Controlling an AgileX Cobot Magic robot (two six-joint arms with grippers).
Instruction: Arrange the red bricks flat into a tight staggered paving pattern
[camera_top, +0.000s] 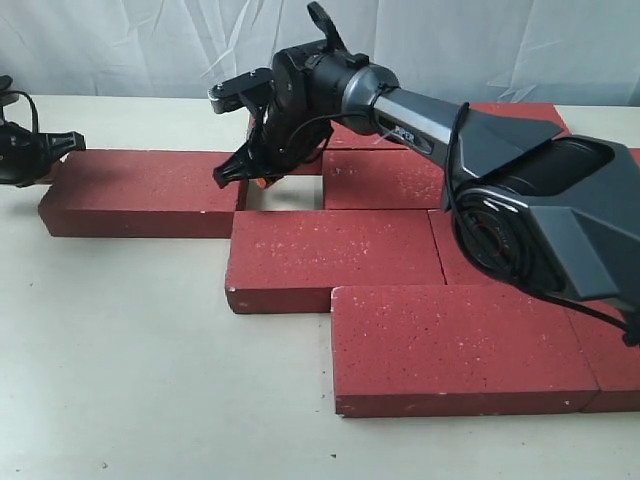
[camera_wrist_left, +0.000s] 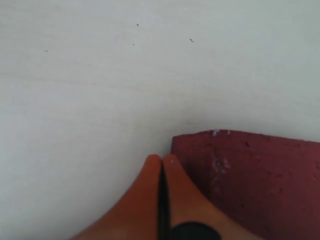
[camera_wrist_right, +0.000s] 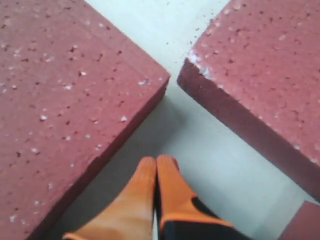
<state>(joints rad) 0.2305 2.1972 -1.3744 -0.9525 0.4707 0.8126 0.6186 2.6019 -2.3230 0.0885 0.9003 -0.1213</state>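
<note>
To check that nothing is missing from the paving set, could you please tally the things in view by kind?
Red bricks: 8 that I can tell apart; the right arm may hide more
Grippers: 2, the left gripper and the right gripper, both shut
Total: 10

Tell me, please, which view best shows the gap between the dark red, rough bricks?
The exterior view: the gap shows nearly whole among the red bricks. The right wrist view shows part, close up; the left wrist view, none.
</note>
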